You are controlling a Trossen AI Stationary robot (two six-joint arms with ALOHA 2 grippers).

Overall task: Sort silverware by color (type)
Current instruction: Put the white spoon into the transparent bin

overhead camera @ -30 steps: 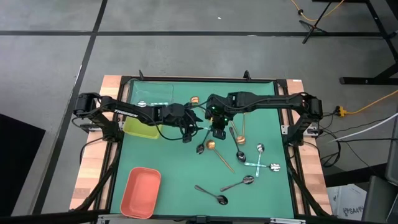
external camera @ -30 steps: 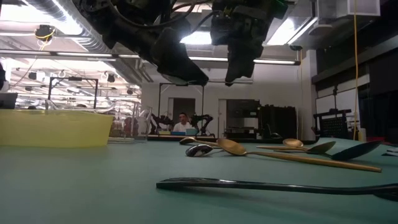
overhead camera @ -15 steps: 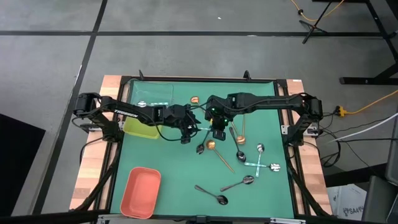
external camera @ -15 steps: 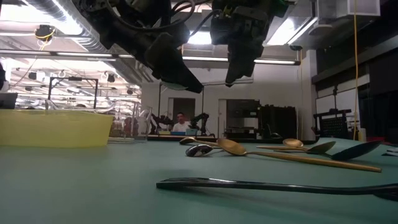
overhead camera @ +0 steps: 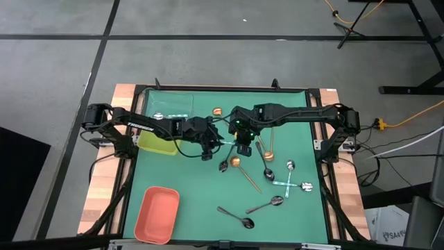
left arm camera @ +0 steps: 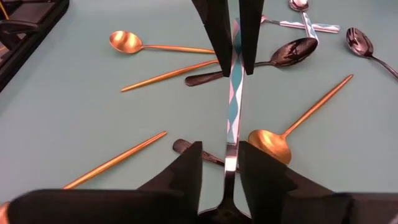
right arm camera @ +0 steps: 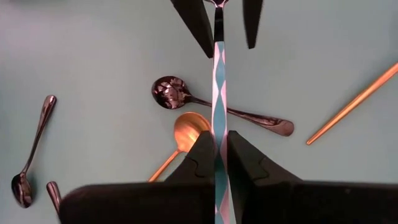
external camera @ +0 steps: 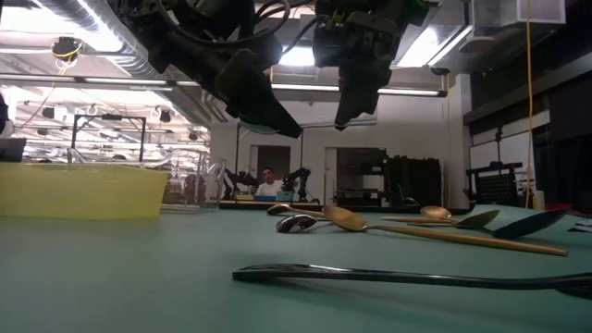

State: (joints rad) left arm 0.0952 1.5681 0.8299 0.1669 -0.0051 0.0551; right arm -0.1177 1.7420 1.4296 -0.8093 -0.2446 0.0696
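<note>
A silver spoon (right arm camera: 217, 81) with a blue-and-white diamond-patterned handle hangs in the air above the green mat (overhead camera: 194, 187), between my two grippers. My right gripper (right arm camera: 217, 140) is shut on its patterned handle. My left gripper (left arm camera: 221, 155) is open. Its fingers (right arm camera: 193, 25) stand on either side of the spoon's plain silver end (left arm camera: 230, 163), with a gap showing on each side. In the high view both grippers meet near the table's middle, left (overhead camera: 208, 149) and right (overhead camera: 243, 148). Gold, black and silver spoons lie flat on the mat below. My right gripper pinches the spoon's patterned handle (right arm camera: 217, 124) between its two fingers, slanting down from the table's right side. The handle runs on past the fingertips toward my left gripper. The spoon is lifted clear of the mat.
A yellow-green tray (overhead camera: 158, 142) stands partly under my left arm, a clear tray (overhead camera: 170, 107) at the far left and a salmon tray (overhead camera: 157, 214) at the near left. Loose spoons lie right of centre: gold (overhead camera: 236, 161), black (overhead camera: 223, 165) and silver (overhead camera: 290, 182).
My left gripper's fingers have drawn closer together around the spoon's silver end. Both arms have stayed where they were, and the spoon has stayed aloft in my right gripper.
</note>
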